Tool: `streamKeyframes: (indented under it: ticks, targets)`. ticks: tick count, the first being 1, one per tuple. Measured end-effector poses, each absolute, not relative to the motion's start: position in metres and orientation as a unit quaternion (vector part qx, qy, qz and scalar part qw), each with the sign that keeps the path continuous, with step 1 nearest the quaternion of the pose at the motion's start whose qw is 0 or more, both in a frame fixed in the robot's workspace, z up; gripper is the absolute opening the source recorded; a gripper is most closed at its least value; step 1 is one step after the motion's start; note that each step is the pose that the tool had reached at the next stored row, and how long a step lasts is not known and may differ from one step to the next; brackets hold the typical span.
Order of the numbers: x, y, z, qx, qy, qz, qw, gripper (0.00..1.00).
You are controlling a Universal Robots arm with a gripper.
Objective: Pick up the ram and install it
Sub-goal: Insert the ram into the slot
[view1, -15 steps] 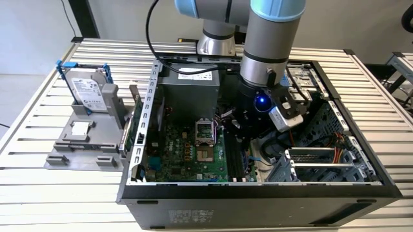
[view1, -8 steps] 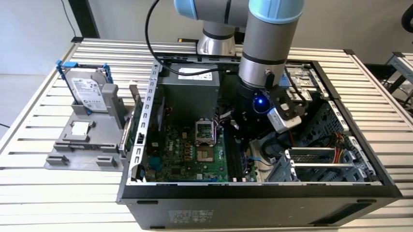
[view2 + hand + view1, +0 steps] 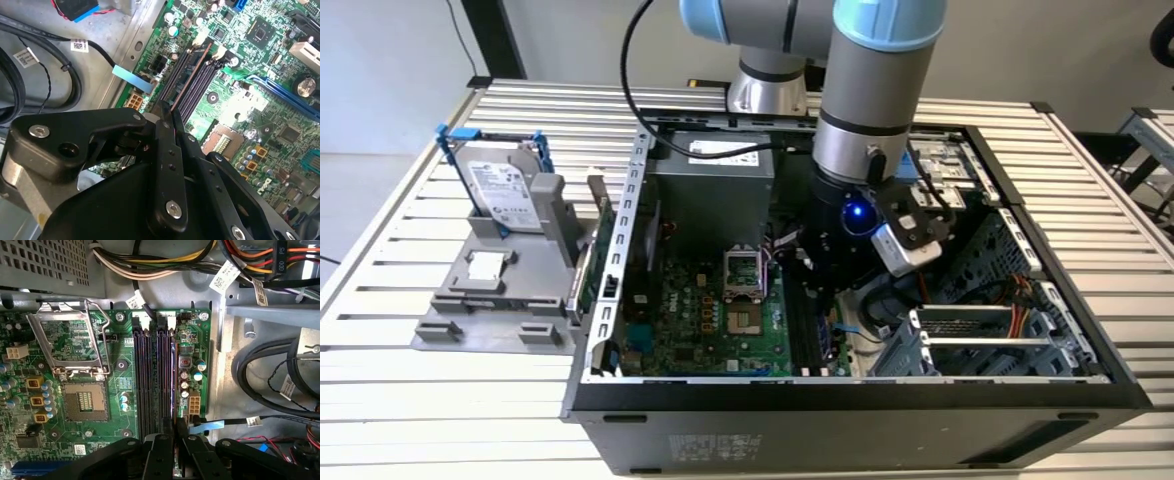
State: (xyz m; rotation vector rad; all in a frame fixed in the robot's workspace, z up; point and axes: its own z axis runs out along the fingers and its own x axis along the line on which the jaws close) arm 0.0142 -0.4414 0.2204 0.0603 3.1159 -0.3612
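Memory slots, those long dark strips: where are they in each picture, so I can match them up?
Exterior view: the memory slots lie just to the exterior view's right of the square chip socket.
First wrist view: the memory slots run side by side next to the chip socket.
Second wrist view: the memory slots run slantwise, close beside the chip socket.
Shared landmark: the chip socket.

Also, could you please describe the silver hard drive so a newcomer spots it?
Find the open black computer case on the slatted metal table. Beside it, on the exterior view's left, a grey plastic holder stands. The silver hard drive stands upright in it, alone in having a blue frame.
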Motion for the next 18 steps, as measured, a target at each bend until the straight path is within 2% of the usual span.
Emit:
streamKeyframes:
  ticks: [18]
  targets:
    - [0.0143,-0.4376,0.2162,0.019,0.993,-0.121,0.001,0.00]
